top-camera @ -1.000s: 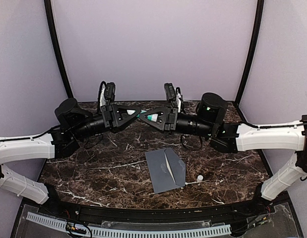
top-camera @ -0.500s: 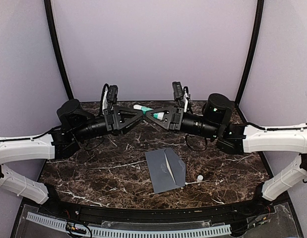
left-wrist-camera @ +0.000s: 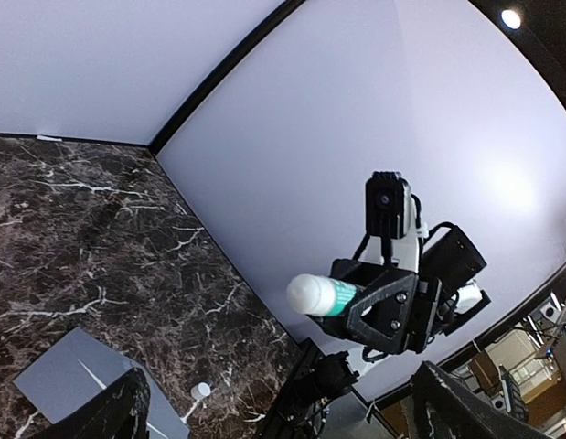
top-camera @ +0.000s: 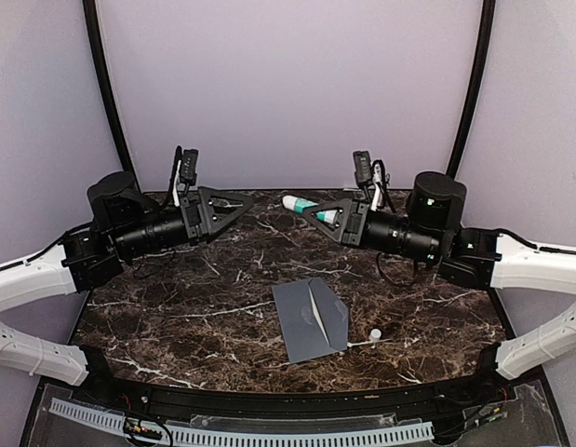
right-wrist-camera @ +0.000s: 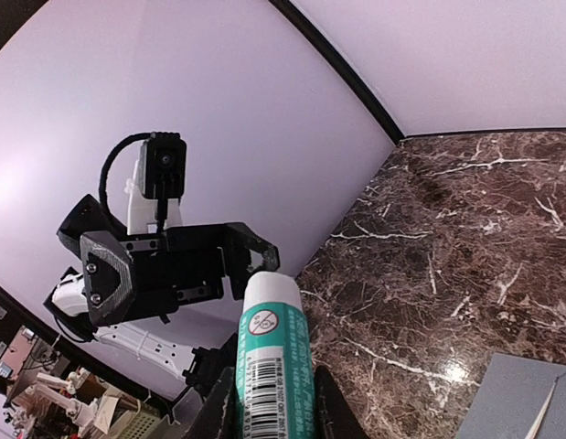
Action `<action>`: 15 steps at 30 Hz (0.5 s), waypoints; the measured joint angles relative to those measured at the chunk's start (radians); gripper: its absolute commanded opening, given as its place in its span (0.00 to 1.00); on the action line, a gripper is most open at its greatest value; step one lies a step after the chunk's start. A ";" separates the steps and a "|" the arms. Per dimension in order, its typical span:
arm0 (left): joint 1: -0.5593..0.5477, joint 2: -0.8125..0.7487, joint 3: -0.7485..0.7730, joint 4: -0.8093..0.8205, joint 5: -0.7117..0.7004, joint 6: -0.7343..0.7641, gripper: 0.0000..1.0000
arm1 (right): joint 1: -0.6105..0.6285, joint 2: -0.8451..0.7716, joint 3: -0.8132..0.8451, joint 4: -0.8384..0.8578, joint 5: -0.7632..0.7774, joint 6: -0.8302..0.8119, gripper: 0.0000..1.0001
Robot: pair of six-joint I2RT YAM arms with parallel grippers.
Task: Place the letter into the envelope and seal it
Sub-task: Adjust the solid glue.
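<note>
The grey envelope lies flat on the marble table, its flap opened out to the right. It also shows in the left wrist view as the envelope and in the right wrist view as the envelope. The letter is hidden; only a thin pale sliver shows along the flap. My right gripper hovers high at the back right, shut on a green-and-white glue stick, seen close as the glue stick. My left gripper is open and holds nothing, a short gap left of the stick's tip.
A small white cap sits on the table just right of the envelope, also seen as the cap. Pale walls with black posts close in the back and both sides. A perforated rail runs along the near edge.
The left gripper opened, let go of the glue stick's end, and drew back to the left. The right gripper moved right with the stick. The envelope and cap stayed put.
</note>
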 measured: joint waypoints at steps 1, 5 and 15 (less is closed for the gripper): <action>0.009 -0.011 0.019 -0.051 -0.023 0.019 0.99 | -0.002 -0.018 0.000 -0.041 0.018 -0.012 0.12; 0.033 -0.012 0.127 -0.247 -0.103 0.111 0.98 | -0.003 -0.066 0.001 -0.205 0.092 -0.054 0.11; 0.087 0.278 0.273 -0.492 -0.004 0.423 0.74 | -0.003 -0.144 -0.014 -0.568 0.195 -0.090 0.10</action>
